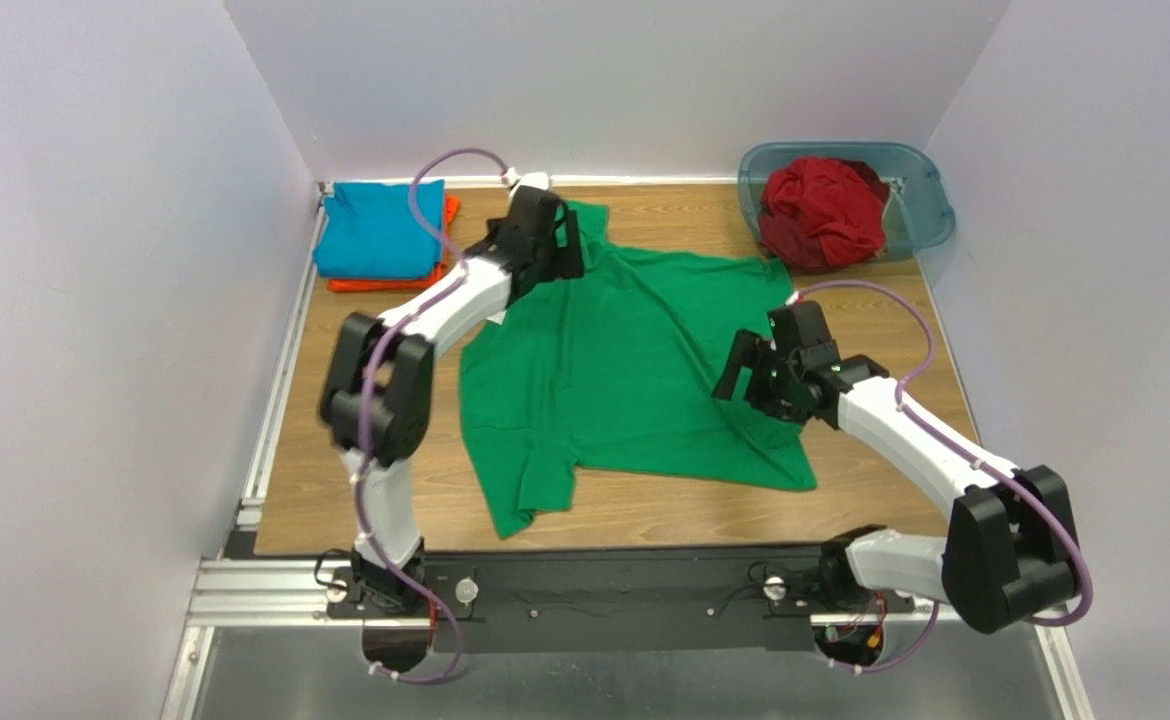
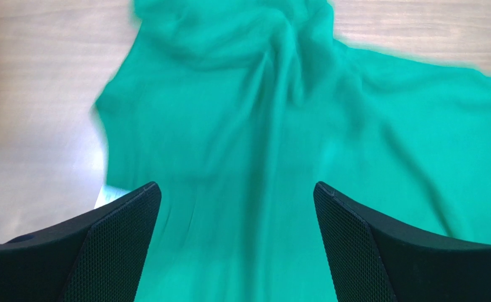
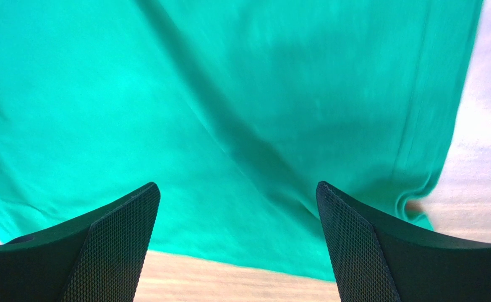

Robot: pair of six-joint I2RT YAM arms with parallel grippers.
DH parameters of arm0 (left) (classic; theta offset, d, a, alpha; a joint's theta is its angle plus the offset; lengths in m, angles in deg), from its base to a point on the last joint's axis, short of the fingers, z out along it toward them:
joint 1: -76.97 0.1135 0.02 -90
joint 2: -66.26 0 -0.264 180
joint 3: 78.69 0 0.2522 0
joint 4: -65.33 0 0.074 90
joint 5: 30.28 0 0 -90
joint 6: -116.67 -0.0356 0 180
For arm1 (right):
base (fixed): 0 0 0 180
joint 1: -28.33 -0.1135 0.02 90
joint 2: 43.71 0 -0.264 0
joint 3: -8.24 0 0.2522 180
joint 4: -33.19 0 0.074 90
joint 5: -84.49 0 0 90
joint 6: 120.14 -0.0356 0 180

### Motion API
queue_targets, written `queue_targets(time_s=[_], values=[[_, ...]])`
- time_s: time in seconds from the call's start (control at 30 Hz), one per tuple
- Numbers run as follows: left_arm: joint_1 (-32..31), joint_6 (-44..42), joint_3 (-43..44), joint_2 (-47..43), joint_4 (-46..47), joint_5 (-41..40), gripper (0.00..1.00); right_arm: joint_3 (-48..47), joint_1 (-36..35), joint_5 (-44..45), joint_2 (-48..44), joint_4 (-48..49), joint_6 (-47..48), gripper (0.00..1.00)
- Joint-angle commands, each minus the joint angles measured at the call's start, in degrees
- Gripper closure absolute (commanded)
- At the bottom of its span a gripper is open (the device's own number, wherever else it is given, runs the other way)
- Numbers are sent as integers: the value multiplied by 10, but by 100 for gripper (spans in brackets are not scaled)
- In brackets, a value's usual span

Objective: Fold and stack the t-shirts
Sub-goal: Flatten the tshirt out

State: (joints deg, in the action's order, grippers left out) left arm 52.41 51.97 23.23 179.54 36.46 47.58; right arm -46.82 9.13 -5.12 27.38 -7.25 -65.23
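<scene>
You are holding the left gripper [image 2: 235, 189] and right gripper [image 3: 236, 187] with jaws spread, gripping nothing, the green t-shirt [image 1: 621, 375] lying unfolded beneath both. Two are sitting stacked (blue t-shirt [image 1: 381, 228] on orange t-shirt [image 1: 388, 282]) beyond the left jaws; the red t-shirt [image 1: 821, 210] is waiting in the tub [image 1: 925, 203].

Can see only edge strips of orange shirt [image 1: 388, 282], rest buried under blue shirt [image 1: 381, 228]. Lose far end of green shirt [image 1: 621, 360] beneath left gripper [image 1: 554, 243]. Smeared in left wrist view, cut off at top, right, bottom. Cannot read lower part of red shirt [image 1: 821, 210] clearly through tub [image 1: 929, 210] wall. Cannot identify small white bit [image 1: 531, 180]: too small.
</scene>
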Motion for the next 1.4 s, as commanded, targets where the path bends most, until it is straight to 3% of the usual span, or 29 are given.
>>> queue_targets(time_s=[0.0,0.13,0.3,0.43,0.6,0.93,1.13,1.37], values=[[-3,42,-156,-124,90,16,2,-47,-4,65,23,-16,11,0],[-3,71,-252,-145,110,38,2,-76,-2,92,67,-16,20,0],[-4,105,-304,-147,105,81,2,-100,-2,118,103,-16,15,0],[-4,117,-358,-163,111,73,2,-102,-2,127,104,-16,17,0],[-3,155,-395,-162,48,34,2,-92,-2,134,97,-16,18,0],[-1,253,-520,-345,-57,-39,2,-90,-1,134,93,-15,22,0],[3,278,-477,-404,-147,-97,2,-106,-1,118,99,-15,29,0],[3,198,-361,-393,-89,-118,2,-170,-1,107,132,-14,35,0]])
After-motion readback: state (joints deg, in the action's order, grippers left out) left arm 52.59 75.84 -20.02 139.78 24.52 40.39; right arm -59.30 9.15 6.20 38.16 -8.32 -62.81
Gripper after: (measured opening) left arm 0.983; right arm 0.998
